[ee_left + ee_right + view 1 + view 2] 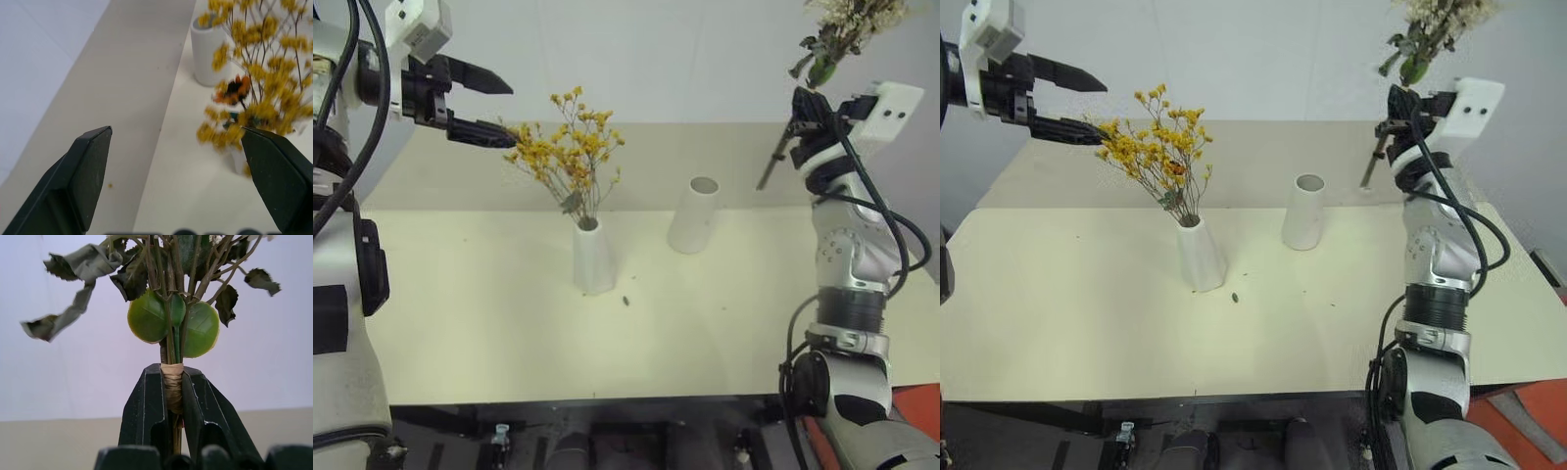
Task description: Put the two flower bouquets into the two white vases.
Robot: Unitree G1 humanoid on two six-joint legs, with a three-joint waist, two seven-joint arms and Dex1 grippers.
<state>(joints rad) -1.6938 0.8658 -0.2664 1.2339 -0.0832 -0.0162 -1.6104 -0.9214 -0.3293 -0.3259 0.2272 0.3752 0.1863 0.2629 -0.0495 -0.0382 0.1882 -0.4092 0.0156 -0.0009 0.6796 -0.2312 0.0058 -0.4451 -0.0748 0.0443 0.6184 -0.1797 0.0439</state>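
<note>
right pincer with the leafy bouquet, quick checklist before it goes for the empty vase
1. Right pincer shut on the second bouquet at its wrapped stem: ok.
2. Taller vase upright, mouth empty: ok.
3. Yellow spray seated in the shorter vase: ok.
4. Left pincer open, holding nothing, away from the taller vase: ok.
5. Stem end over the taller vase's mouth: not ok, it hangs off to the right.
6. Stem fits the mouth: cannot tell.
</note>
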